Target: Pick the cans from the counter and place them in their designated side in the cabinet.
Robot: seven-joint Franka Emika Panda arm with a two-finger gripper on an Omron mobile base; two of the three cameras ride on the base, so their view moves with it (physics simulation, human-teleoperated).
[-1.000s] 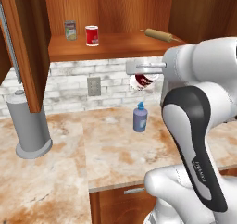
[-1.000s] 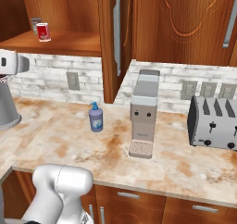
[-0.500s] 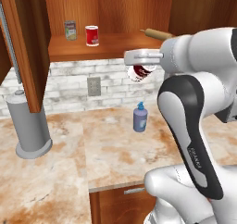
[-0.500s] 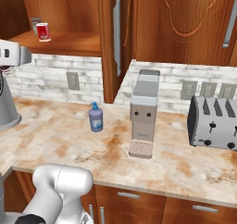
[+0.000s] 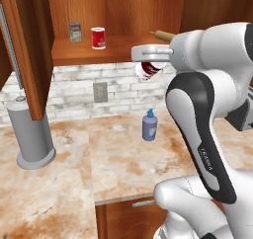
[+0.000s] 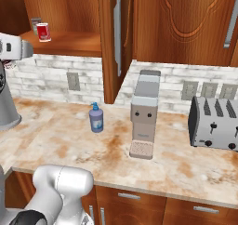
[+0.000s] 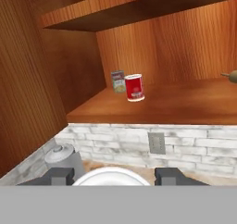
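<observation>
1. The cabinet (image 5: 123,16) is reddish-brown wood, hung on the wall above the brick backsplash; its tall door (image 5: 27,50) stands swung open at the left in the left base view.
2. The counter (image 5: 118,159) of mottled beige stone runs below it, over wooden drawers.
3. A grey cylindrical canister (image 5: 33,137) stands on the counter at the left, under the open door.
4. A toaster (image 6: 214,124) and a grey coffee machine (image 6: 144,115) stand further right on the counter.
5. A blue soap bottle (image 5: 149,125) stands upright near the backsplash.
6. The gripper (image 5: 148,60) hangs just below and in front of the cabinet shelf's front edge, clamped on a dark red can (image 5: 147,70) with white bands, tilted, well above the counter.
7. A bright red can (image 5: 98,37) stands upright on the shelf, just beside a pale greenish-labelled can (image 5: 75,32).
8. A rolling pin's end (image 5: 162,34) lies on the shelf at the right.
</observation>
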